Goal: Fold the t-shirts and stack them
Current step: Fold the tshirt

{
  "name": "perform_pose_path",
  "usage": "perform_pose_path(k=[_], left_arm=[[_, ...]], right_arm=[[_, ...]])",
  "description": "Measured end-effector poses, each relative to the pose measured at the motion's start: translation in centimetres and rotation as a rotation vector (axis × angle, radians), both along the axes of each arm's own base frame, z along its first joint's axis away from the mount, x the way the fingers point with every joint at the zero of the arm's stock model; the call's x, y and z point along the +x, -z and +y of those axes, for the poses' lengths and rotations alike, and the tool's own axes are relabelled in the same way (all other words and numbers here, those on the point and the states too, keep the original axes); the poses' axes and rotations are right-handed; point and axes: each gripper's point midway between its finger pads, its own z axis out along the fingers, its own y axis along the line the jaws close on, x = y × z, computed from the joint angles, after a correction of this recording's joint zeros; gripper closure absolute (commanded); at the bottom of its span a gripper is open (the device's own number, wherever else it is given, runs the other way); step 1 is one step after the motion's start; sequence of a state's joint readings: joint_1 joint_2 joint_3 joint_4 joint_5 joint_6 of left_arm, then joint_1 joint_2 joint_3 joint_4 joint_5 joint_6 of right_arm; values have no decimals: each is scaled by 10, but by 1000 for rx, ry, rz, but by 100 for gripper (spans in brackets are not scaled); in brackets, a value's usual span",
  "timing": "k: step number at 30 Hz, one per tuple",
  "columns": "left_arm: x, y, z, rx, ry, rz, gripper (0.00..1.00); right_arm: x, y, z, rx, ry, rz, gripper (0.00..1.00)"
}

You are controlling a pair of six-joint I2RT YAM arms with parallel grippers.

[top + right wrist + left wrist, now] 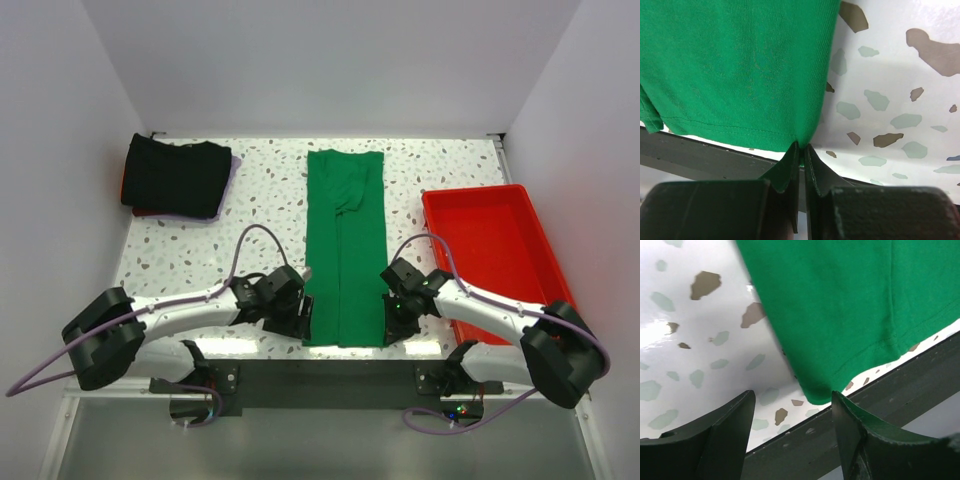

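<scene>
green t-shirt [345,250] lies folded into a long narrow strip down the middle of the speckled table [200,255], collar toward 12 o'clock, hem at the 6 o'clock edge. left gripper [792,407] sits at the hem's 7 o'clock corner with its jaws spread wide, holding nothing; the cloth corner lies just ahead of the gap. right gripper [801,149], at the 5 o'clock corner, has its jaws pinched together on the hem. black t-shirts [178,175] sit stacked at 10 o'clock, red and purple edges showing beneath. red tray [495,250] rests at 3 o'clock.
</scene>
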State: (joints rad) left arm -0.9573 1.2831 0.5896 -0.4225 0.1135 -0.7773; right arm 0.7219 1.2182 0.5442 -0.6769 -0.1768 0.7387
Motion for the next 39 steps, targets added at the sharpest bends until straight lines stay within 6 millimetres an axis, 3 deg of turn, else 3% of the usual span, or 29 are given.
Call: perform_pose_path(k=[8,11,18,24,26,32,36,39], left_arm=[[-8,2,-14,7,37,21,46],[-9,4,-16,13,36,29,57],[-10,7,-18,25,38,42,68],[-11,10,-22,31,51,62,88],[-11,11,-23,30,56,68,99],[-10,10,-24,41,61,59,100],[0,2,-19,80,35,17,100],[13,-15,-23,88,10,-40,100]], right_arm=[[0,0,0,0,-6,-2,94],[0,0,0,0,-6,-2,94],[0,0,0,0,-7,-2,95],[0,0,-1,-1,-10,-2,98],[0,0,-1,-2,-13,-3,100],[-1,-4,-2,-4,-16,-3,100],[4,-21,2,19,-14,-30,100],[12,-38,8,46,-6,-74,100]])
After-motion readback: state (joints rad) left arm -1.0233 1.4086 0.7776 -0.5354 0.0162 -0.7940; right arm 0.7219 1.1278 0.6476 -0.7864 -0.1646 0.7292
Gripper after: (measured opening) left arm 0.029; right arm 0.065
